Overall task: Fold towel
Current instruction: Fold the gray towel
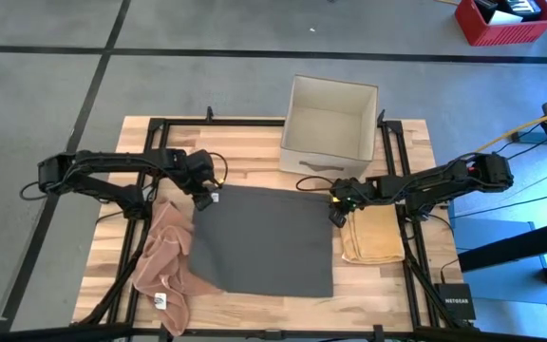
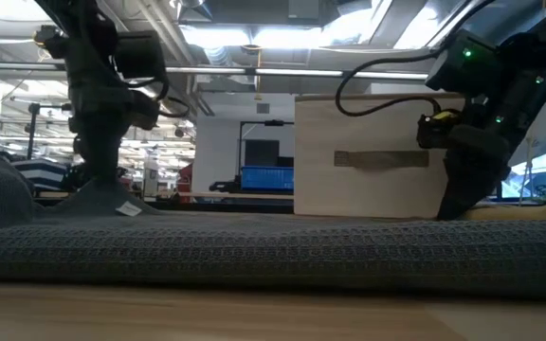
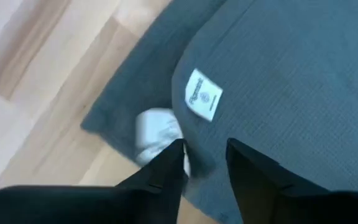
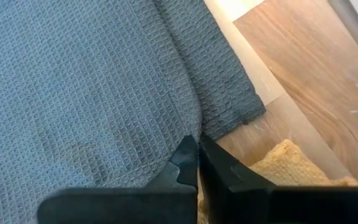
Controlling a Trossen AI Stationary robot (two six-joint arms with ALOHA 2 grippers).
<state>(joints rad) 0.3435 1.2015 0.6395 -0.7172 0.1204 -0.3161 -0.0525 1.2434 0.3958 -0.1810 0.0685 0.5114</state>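
Note:
A dark grey waffle towel (image 1: 264,239) lies spread flat on the middle of the wooden table. My left gripper (image 1: 204,197) is at its far left corner, pointing steeply down. It is open, and its fingers stand on either side of a turned-over bit of the corner (image 3: 205,171) below a white label (image 3: 202,94). My right gripper (image 1: 338,211) is at the towel's right edge, near the far right corner, and is shut on it. My left gripper has the towel's turned-over corner between its fingers (image 3: 166,177); whether they touch the cloth I cannot tell. My right gripper pinches the towel's right edge (image 4: 194,134) between its two fingertips, a little short of the far right corner (image 4: 250,112). It comes slanting down from the table's right. The towel lies on the table, with a slight ridge running up to the fingertips.
A crumpled pink towel (image 1: 164,261) lies beside the grey towel's left edge, and a folded yellow towel (image 1: 373,236) lies beside its right edge. An open white box (image 1: 329,128) stands at the far edge. Black frame rails (image 1: 411,190) border the tabletop.

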